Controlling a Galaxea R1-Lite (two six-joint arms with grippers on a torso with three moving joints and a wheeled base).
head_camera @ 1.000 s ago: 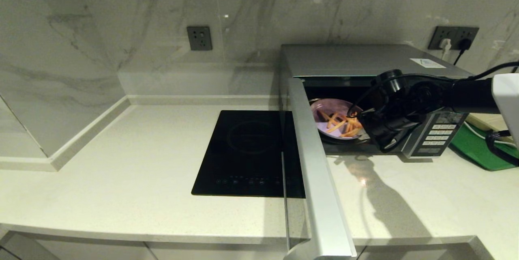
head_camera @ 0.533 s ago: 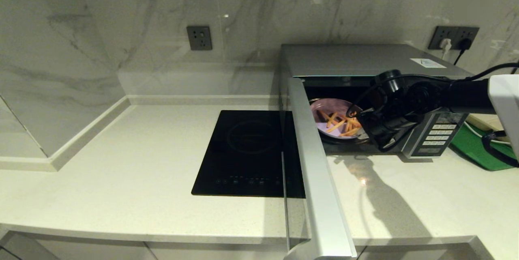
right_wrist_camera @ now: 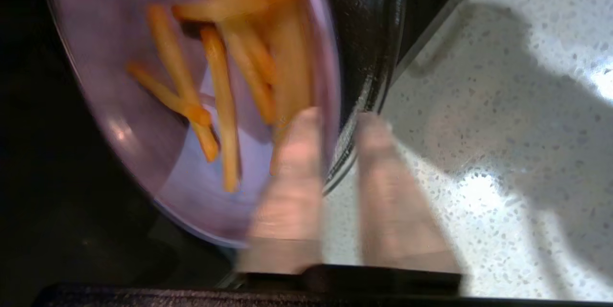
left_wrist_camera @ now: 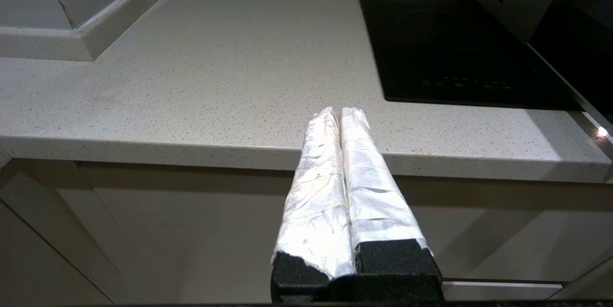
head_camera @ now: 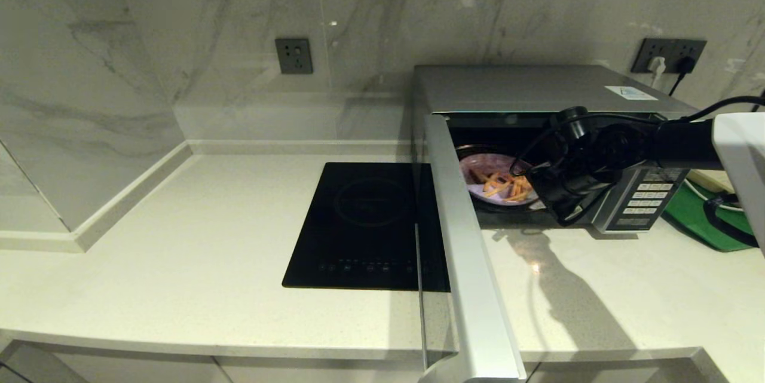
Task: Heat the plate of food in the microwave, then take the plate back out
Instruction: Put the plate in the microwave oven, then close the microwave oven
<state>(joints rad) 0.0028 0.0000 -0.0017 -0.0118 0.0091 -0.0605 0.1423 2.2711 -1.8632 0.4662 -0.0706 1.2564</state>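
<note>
The silver microwave (head_camera: 538, 87) stands with its door (head_camera: 466, 251) swung wide open toward me. Inside, the lavender plate of food (head_camera: 481, 169) lies on the glass turntable (right_wrist_camera: 368, 34), orange fries (head_camera: 505, 186) piled on it. My right gripper (head_camera: 535, 183) reaches into the opening at the plate's near right rim. In the right wrist view the plate (right_wrist_camera: 119, 82) fills the left of the frame and the gripper (right_wrist_camera: 337, 118) is open, one finger (right_wrist_camera: 297, 163) over the rim and the other outside it. My left gripper (left_wrist_camera: 340, 113) is shut on nothing, parked low before the counter's front edge.
A black induction hob (head_camera: 364, 221) lies in the counter left of the open door. The keypad panel (head_camera: 648, 192) sits behind my right wrist. A green tray (head_camera: 699, 215) lies at the far right. Marble walls close off the back and left.
The plate has gone from tilted up toward me to lying flatter on the turntable. My right wrist has sunk slightly and edged further in.
</note>
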